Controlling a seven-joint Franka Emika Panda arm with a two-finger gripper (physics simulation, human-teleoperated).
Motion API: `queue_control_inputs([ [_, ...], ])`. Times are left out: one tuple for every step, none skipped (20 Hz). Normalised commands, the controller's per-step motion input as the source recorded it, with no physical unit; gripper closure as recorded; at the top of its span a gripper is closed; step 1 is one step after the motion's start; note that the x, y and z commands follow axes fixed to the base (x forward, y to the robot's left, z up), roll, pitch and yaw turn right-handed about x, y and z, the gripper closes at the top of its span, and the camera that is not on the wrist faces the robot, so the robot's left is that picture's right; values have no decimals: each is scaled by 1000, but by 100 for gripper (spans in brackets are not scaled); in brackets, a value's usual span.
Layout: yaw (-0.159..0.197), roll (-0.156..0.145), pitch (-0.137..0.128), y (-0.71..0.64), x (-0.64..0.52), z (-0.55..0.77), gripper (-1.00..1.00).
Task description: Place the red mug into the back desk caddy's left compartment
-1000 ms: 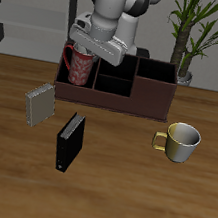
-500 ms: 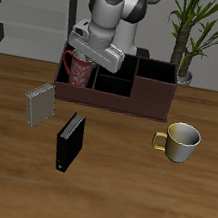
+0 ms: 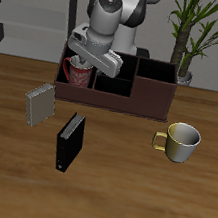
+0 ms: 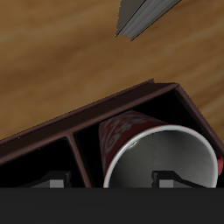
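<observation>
Two views are given. In the exterior view, the red mug (image 3: 79,72) is seen upright inside the left compartment (image 3: 74,78) of the back desk caddy (image 3: 133,97), its lower body hidden behind the caddy's front wall and its red handle turned toward the caddy's outer end wall. The gripper (image 3: 89,60) is held low over the mug's mouth, but only the fingertips show below the hand's grey body, so it cannot be told from here how wide they stand. Open table is left in front of the caddy; a grey book (image 3: 39,104) and a black book (image 3: 68,141) lie nearer the front edge, well apart from the caddy, and a cream-gold mug (image 3: 181,141) stands off beyond the caddy's other end. A potted plant (image 3: 192,34) is seen behind the caddy. In the wrist view, the mug's whitish rim (image 4: 162,168) fills much of the compartment, a narrow black gap being left to the divider and a wider one toward the front wall. Two dark fingertips (image 4: 169,180) are seen near the rim, but whether the rim is pinched or released cannot be told. Bare wooden tabletop (image 4: 52,70) is seen beyond the caddy's edge.
</observation>
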Motion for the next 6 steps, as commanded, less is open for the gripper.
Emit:
queue_control_inputs([
  [0, 0, 0, 55, -1, 9, -100],
  [-38, -23, 13, -93, 35, -14, -100],
  [0, 0, 0, 50, -7, 7, -100],
  [-30, -38, -10, -47, 1, 22, -100],
  [3, 0, -1, 24, 12, 24, -100],
  [0, 0, 0, 72, -27, 5, -100],
])
